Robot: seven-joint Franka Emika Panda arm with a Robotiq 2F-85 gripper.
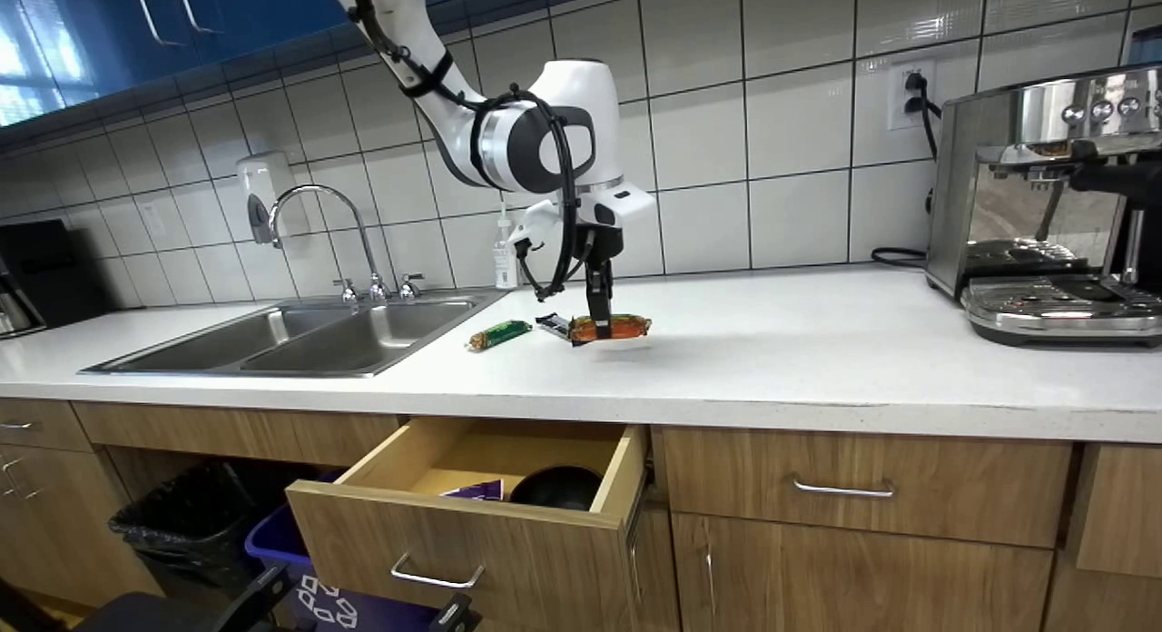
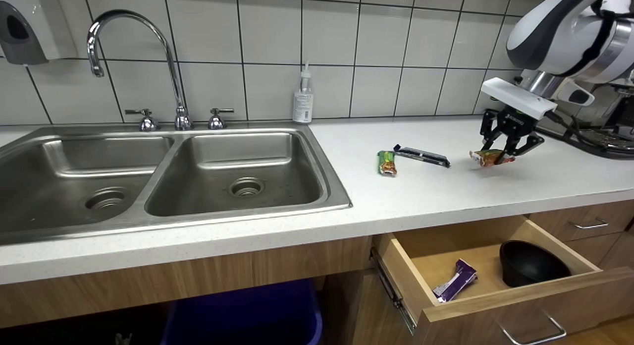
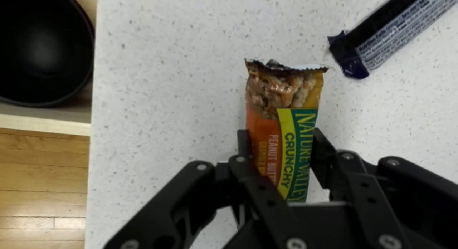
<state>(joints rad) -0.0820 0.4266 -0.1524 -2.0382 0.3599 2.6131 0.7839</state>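
My gripper (image 3: 281, 146) is shut on an orange, yellow and green Nature Valley granola bar (image 3: 282, 95), with one finger against each long side. The near end of the bar is hidden behind the gripper in the wrist view. In both exterior views the gripper (image 1: 601, 323) points down and holds the bar (image 2: 485, 158) just above the white counter. A dark-wrapped bar (image 2: 422, 156) lies on the counter close by, with a green-wrapped bar (image 2: 387, 162) beside it. Below, a drawer (image 1: 454, 496) stands pulled out, containing a black bowl (image 2: 532, 263) and a purple-wrapped bar (image 2: 456, 280).
A double steel sink (image 2: 337, 199) with a tall faucet (image 2: 181, 112) is set into the counter. Against the tiled wall stands a pump bottle (image 2: 303, 102). An espresso machine (image 1: 953, 196) occupies the counter's far end. A blue bin (image 2: 247, 315) sits beneath the counter.
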